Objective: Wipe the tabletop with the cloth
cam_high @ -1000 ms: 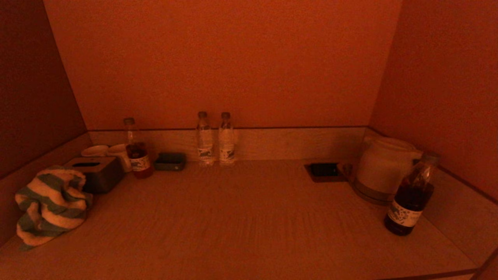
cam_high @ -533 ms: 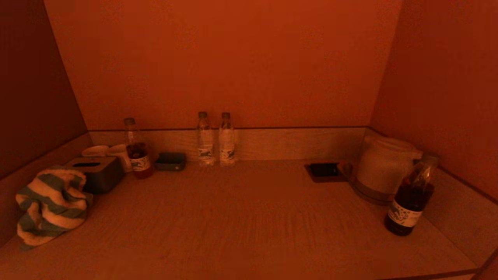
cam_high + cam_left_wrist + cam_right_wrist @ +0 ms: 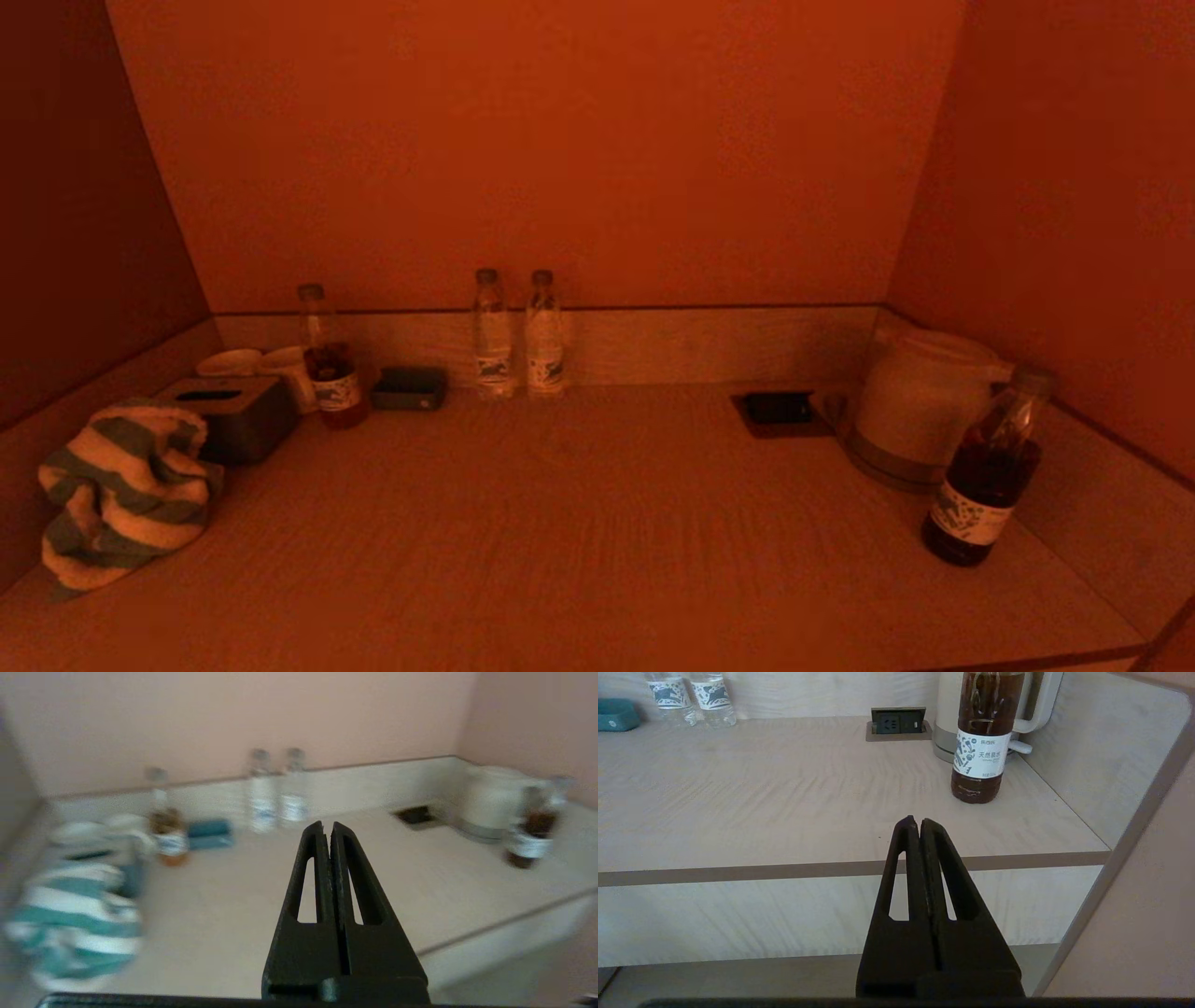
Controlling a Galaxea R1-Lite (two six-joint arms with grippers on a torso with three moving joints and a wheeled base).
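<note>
Striped cloth [image 3: 121, 493] sat bunched at the desk's left edge, touching the tissue box [image 3: 235, 417], nothing gripping it. Tabletop [image 3: 597, 532] showed in all views. Tea bottle [image 3: 983, 735] near the right edge carried a white label with Chinese text, "天然泉水" legible only in the right wrist view; that view also showed the socket [image 3: 899, 722] faces. Two water bottles [image 3: 516, 333] stood at the back edge. Left gripper [image 3: 328, 828] and right gripper [image 3: 915, 823] were both clenched, empty, off the front edge; neither appeared in the head view.
</note>
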